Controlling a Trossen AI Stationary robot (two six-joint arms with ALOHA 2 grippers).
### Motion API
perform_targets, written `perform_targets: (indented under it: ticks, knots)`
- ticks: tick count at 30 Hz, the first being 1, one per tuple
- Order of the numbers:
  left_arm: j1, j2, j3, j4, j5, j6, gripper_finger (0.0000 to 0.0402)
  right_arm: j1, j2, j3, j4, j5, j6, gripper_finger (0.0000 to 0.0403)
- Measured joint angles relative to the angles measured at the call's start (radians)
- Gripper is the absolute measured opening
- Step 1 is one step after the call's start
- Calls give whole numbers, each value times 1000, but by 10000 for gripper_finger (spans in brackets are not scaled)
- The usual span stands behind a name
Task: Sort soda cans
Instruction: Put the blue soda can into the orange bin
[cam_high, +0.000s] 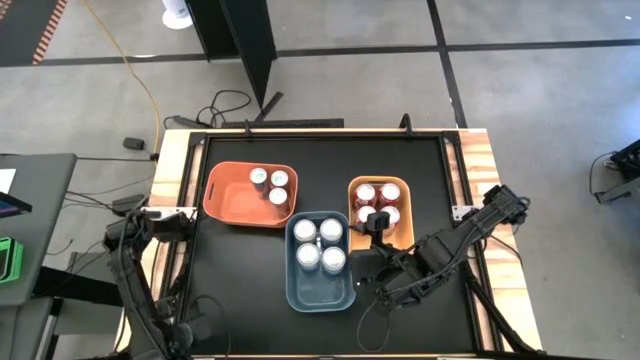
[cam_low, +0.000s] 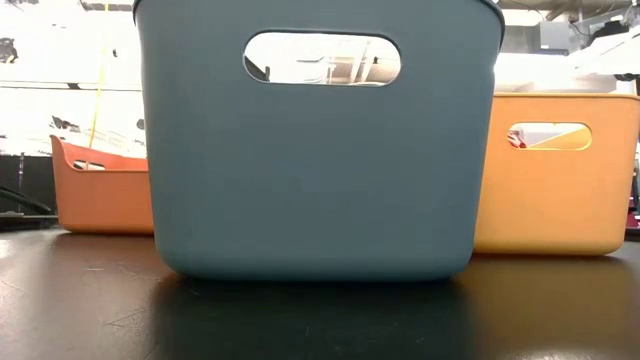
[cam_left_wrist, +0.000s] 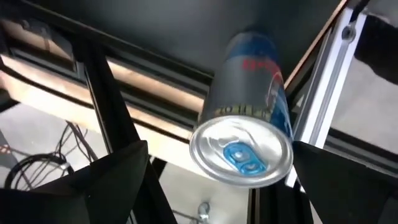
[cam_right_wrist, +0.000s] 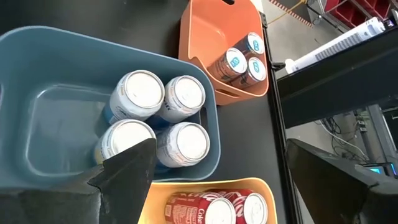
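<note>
One blue-and-silver can (cam_left_wrist: 245, 118) lengthwise between wide-open left gripper (cam_left_wrist: 217, 180) (top faces cam); grip unclear.

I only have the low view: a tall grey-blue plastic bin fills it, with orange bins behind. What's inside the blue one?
Observer: Four silver-white soda cans, grouped at the end of the grey-blue plastic bin away from the robot.
Operator: And the right arm?
Observer: The right gripper hangs open over the yellow-orange plastic bin, which holds red soda cans.
Operator: The left?
Observer: The left gripper is at the black table's left edge, with a blue-and-silver soda can right before it; gripped or not, I cannot tell.
</note>
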Motion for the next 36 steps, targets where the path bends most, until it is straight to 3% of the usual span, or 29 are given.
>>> perform_targets:
  ticks: [5,15,22,36]
  knots:
    - [-1,5,0,0,-51,33,391,0,0,0,-2,0,18,372]
    - [-6,9,-8,28,-50,25,391,18,0,0,-2,-2,24,372]
    - [-6,9,-79,103,8,20,391,24,0,0,-2,-3,27,372]
    - [-6,9,-184,251,9,16,391,23,0,0,1,-2,27,372]
